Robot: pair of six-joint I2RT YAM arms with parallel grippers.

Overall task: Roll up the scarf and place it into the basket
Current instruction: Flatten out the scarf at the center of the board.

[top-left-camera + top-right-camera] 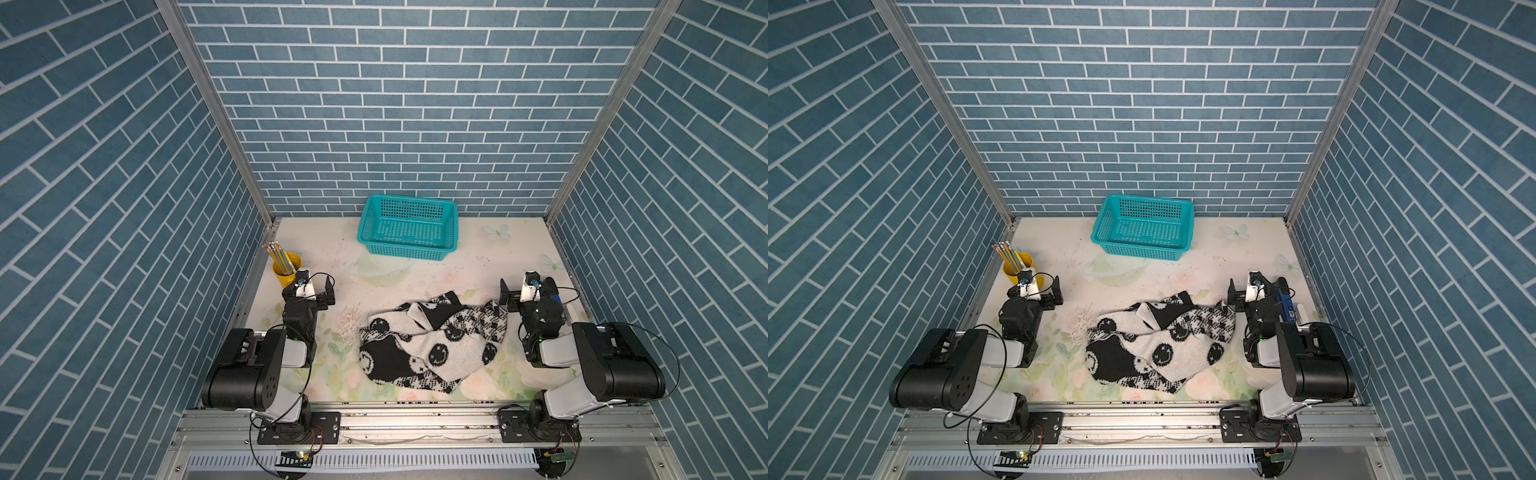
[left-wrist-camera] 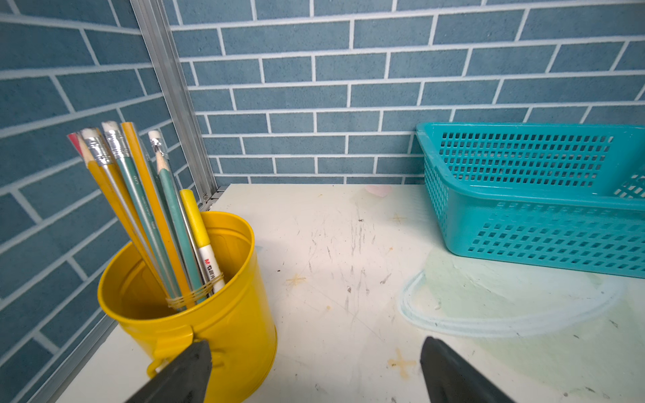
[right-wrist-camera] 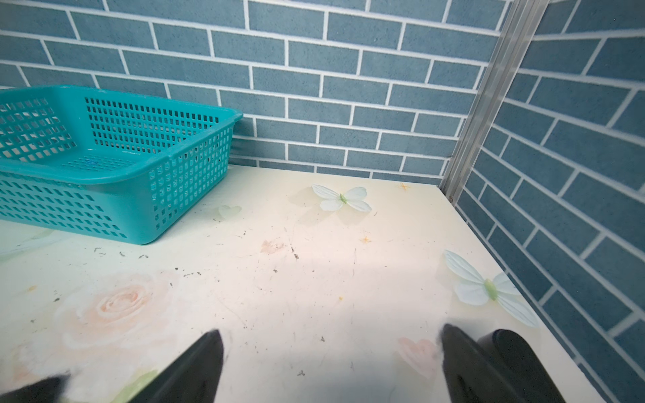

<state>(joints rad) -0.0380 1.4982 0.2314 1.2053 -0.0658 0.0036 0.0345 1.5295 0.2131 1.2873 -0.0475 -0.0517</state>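
Lying crumpled, the scarf (image 1: 432, 345) is not yet rolled; the basket (image 1: 405, 250) is empty; left gripper (image 2: 316, 345) and right gripper (image 3: 331, 331) are opened wide, empty.

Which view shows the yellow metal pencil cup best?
The left wrist view: the yellow metal pencil cup fills it close up, pencils and rubber band legible. Both top views show it small, partly behind the left arm. The right wrist view misses it.
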